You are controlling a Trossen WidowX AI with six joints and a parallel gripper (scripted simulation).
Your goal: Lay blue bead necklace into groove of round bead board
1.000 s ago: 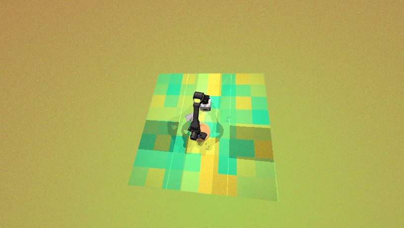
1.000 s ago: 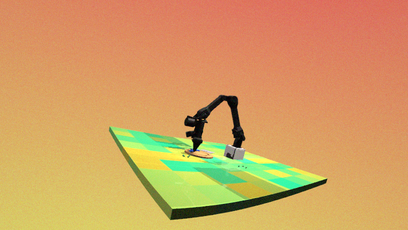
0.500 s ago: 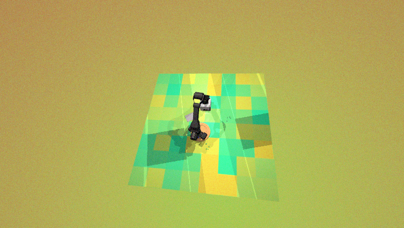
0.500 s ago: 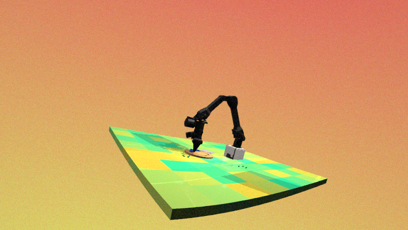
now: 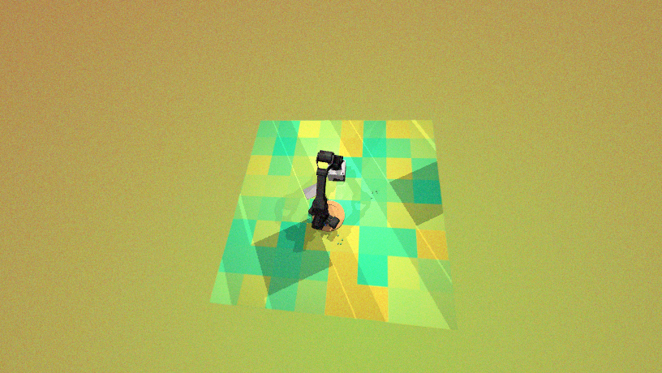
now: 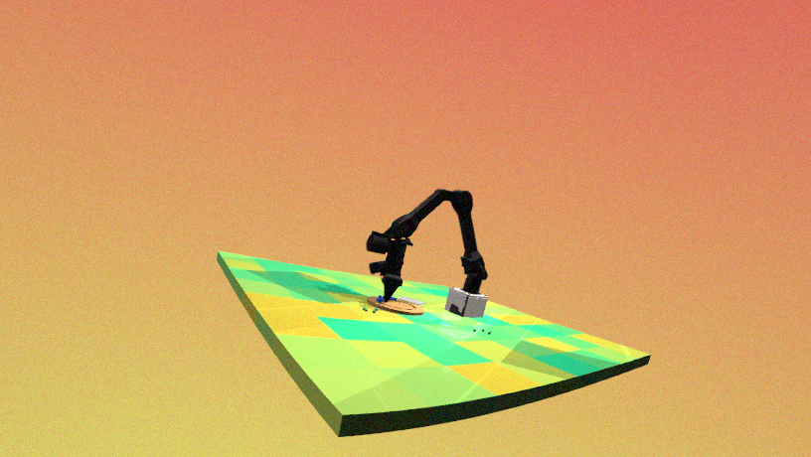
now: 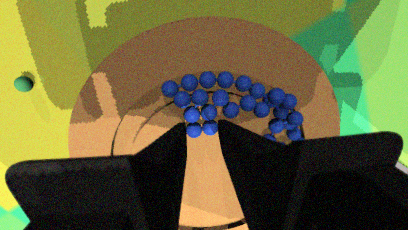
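Note:
The blue bead necklace (image 7: 225,95) lies bunched in a heap on the far half of the round tan bead board (image 7: 210,45) (image 5: 336,212) (image 6: 407,308), partly over the thin dark groove (image 7: 131,131). My gripper (image 7: 202,128) (image 5: 324,225) (image 6: 389,296) points straight down onto the board. Its two black fingers close on the two nearest beads of the heap, which fill the gap between the tips. The right end of the necklace runs under the right finger and is hidden there.
A small green bead (image 7: 23,83) lies off the board to the left. A few tiny dark beads (image 5: 339,241) (image 6: 481,329) lie on the patterned table. The arm's white base box (image 5: 337,172) (image 6: 465,302) stands behind the board, beside a flat grey piece (image 6: 409,299).

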